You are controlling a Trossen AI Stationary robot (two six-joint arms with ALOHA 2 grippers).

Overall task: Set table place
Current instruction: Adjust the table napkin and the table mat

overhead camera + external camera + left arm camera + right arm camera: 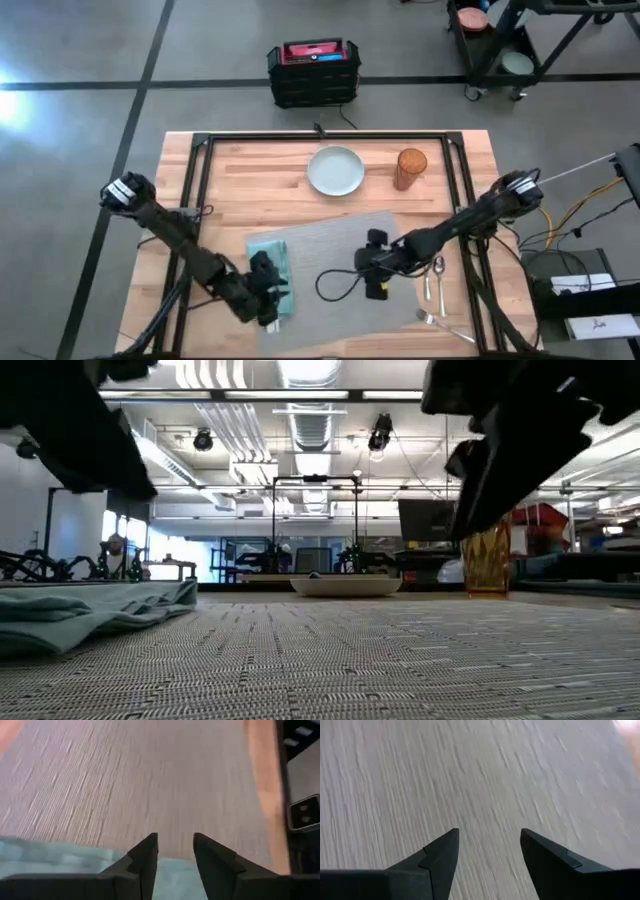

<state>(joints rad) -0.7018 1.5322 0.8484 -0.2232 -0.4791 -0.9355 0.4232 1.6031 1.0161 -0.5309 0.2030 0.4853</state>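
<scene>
On the light-wood counter (pixel 240 170) lies the flat grey woven mat (pixel 330 262) | my right gripper (pixel 372 268) and left gripper (pixel 268 288) hang over it, fingers apart, empty | next I think: fetch the pale round plate (pixel 335 170).

Overhead cam looks straight down on worktop (pixel 250 165); low cam sits at mat (pixel 400 660) level facing the room. Wrist cams hover close over same mat.

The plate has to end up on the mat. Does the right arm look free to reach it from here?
Probably yes. The right gripper hovers open over the placemat, and bare table lies between it and the plate; the amber glass stands off to one side.
</scene>
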